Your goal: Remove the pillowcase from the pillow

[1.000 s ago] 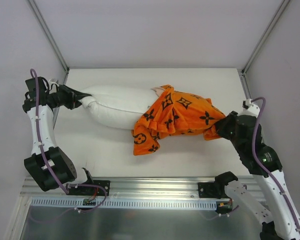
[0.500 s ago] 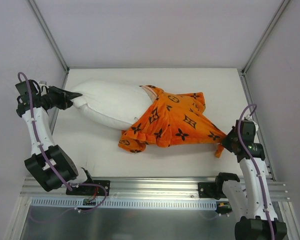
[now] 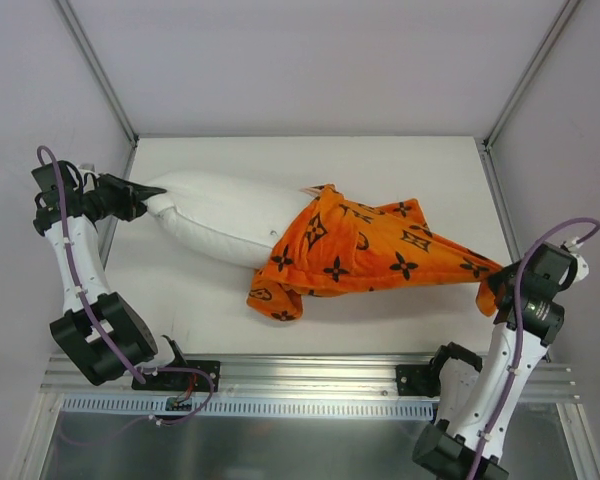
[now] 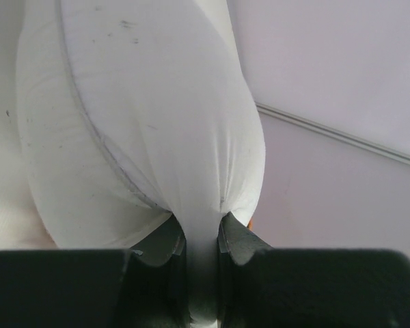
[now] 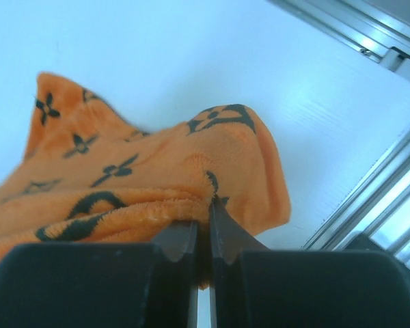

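Left gripper (image 3: 143, 197): jaws nearly closed, pinching a gathered corner of the large plump plain white cushion, the pillow (image 3: 220, 215); the wrist view shows white cloth squeezed between the two pads. Right gripper (image 3: 492, 286): jaws almost fully together on a folded edge of the bright orange plush pillowcase (image 3: 380, 252) with black monogram motifs; the plush bunches right at the fingertips. The relation we note for the next move is that the pillow's long axis runs straight out from the left gripper toward the right gripper, across the white table (image 3: 380, 160), dipping slightly toward the near edge on the right gripper's side. The pillowcase lies along that same line. From the right gripper it stretches taut back toward the left one, and its ruffled open mouth sits about midway between the two tools. The half of the pillow nearer the left gripper is bare. The half farther from it lies under the orange cloth, though we cannot tell how deep it reaches inside. We judge that the right arm is the one placed to strip and the left to anchor. The pull should go directly away from the left gripper, along the axis. A sideways pull would probably bunch the mouth on the cushion.
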### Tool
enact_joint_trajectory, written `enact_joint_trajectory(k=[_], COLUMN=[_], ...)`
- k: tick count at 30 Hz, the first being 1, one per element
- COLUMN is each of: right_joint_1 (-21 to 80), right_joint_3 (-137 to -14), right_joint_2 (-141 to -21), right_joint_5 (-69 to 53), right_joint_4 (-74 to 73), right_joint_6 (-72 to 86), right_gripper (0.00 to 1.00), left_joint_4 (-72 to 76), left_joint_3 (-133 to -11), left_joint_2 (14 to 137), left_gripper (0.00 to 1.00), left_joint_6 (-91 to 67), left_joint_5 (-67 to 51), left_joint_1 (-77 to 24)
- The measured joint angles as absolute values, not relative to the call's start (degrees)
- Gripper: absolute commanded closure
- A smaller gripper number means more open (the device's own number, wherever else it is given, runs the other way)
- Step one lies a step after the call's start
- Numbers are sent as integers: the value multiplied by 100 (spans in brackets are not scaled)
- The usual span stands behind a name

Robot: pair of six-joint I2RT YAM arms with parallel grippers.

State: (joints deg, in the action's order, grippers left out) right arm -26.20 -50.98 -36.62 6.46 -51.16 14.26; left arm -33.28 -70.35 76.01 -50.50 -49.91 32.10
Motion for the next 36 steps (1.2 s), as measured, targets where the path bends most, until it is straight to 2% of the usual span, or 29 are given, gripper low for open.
enact_joint_trajectory(k=[3, 8, 9, 11, 12, 14, 15, 16, 18, 25, 29, 34, 36], right_joint_1=[-3081, -3159, -3164, -3166, -3162, -3087, -2978, -2810, -2379, -252, 655, 1579, 2246], right_joint_3=[-5406, -5330, -5266, -5133, -5072, -4980, -4976, -4976, -4993, -5529, -5671, -5680, -5758], right_joint_2=[-3785, -3675, -3616, -3520, -3498, -3492, -3496, -3505, -3511, -4012, -4412, -5192, -5693], right_joint_5=[373, -202, -316, -580, -735, -1017, -1107, -1168, -1227, -519, 19, 287, 438], right_joint_4=[-5286, -5242, -5214, -5133, -5081, -4941, -4871, -4772, -4641, -4807, -4823, -4628, -4552], right_joint_6=[1428, 1391, 1361, 1278, 1251, 1208, 1208, 1181, 1107, 1002, 1081, 1291, 1339], right_gripper=[99, 99, 99, 90, 69, 42, 32, 21, 12, 6, 4, 5, 5], left_joint_4=[-3334, -3301, -3267, -3225, -3181, -2941, -2853, -2814, -2757, -2714, -3037, -3520, -3649], left_joint_3=[-7035, -7011, -6976, -6910, -6893, -6895, -6901, -6919, -6987, -7201, -7489, -7915, -8058], left_joint_2=[7601, 7585, 7561, 7502, 7463, 7367, 7299, 7225, 7065, 6567, 6628, 6687, 6702], left_gripper=[100, 100, 89, 62, 32, 10, 1, 1, 1, 1, 1, 1, 1], left_joint_6=[-5050, -5035, -5022, -4960, -4895, -4812, -4724, -4657, -4550, -4147, -3734, -3345, -3208], left_joint_5=[-5074, -4963, -4921, -4864, -4783, -4571, -4469, -4383, -4217, -3223, -2196, -1142, -967], left_joint_1=[3210, 3306, 3312, 3347, 3356, 3426, 3459, 3463, 3433, 3212, 2506, 2154, 2145])
